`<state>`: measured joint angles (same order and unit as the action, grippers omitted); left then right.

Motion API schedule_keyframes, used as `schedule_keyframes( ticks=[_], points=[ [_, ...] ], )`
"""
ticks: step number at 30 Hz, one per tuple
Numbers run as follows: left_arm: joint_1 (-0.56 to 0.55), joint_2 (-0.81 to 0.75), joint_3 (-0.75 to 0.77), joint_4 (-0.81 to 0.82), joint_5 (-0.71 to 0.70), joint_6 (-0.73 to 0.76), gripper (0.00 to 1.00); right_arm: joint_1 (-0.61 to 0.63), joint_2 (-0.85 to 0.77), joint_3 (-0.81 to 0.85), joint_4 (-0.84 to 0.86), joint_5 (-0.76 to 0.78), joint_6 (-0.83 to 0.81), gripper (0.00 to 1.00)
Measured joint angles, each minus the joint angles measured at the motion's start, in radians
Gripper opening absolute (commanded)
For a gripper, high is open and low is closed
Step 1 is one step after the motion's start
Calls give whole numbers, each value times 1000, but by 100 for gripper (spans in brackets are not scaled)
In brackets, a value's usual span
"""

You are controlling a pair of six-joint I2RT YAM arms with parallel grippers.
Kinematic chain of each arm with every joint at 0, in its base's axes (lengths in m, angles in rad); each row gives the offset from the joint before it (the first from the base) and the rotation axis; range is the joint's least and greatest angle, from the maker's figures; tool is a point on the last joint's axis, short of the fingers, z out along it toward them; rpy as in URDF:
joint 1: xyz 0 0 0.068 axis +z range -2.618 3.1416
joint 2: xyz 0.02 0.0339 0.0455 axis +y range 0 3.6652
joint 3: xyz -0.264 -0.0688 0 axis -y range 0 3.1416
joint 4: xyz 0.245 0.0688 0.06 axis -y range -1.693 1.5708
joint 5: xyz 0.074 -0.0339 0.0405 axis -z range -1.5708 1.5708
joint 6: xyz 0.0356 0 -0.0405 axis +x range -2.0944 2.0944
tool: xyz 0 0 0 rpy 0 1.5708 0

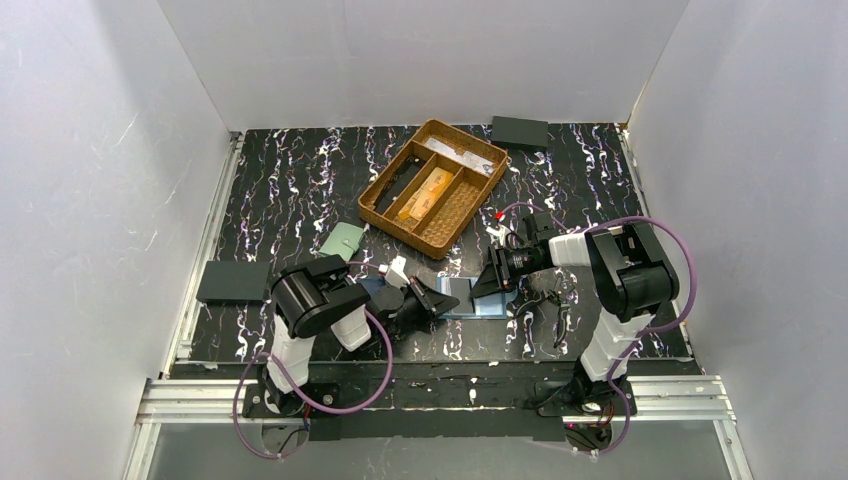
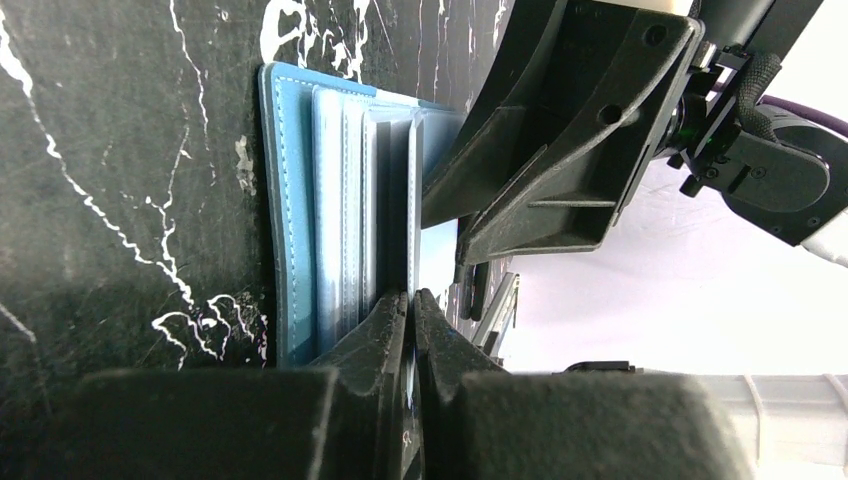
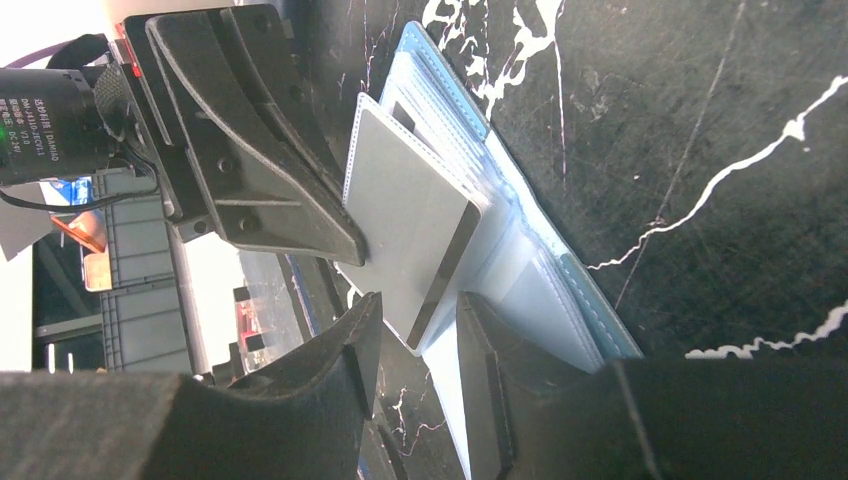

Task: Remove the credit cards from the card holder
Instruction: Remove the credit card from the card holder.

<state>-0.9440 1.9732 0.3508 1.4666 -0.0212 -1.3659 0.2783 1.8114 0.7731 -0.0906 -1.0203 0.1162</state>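
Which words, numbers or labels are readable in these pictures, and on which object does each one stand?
White print on the black lens barrel, at the left edge of the right wrist view: too small and blurred to read.
Card holder and wicker tray: no text visible.

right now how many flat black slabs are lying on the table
2. One black slab lies at the table's far edge, just right of the wicker tray; the other slab lies near the left edge, beside the left arm. More could be hidden under the arms.
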Motion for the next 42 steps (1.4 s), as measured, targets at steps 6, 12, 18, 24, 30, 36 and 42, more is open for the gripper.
schedule_keyframes(
  ticks=[6,12,18,24,30,36,42],
  points=[
    [4,15,5,17,14,-11,0,0,15,5,-4,-21,1,44],
    [5,15,6,18,13,-13,0,-1,24,9,-4,-41,8,47],
    [6,14,29,8,19,-13,0,-2,25,9,2,-46,22,48],
    [6,-2,39,-17,21,-11,0,-8,25,9,15,-44,47,48],
    [8,-6,48,-26,22,-18,0,-14,28,4,71,-51,95,34],
    [13,16,56,-10,30,-31,0,-31,31,-5,119,-42,129,17],
    [14,60,58,25,35,-51,0,-41,58,-5,123,-40,130,1]
  ],
)
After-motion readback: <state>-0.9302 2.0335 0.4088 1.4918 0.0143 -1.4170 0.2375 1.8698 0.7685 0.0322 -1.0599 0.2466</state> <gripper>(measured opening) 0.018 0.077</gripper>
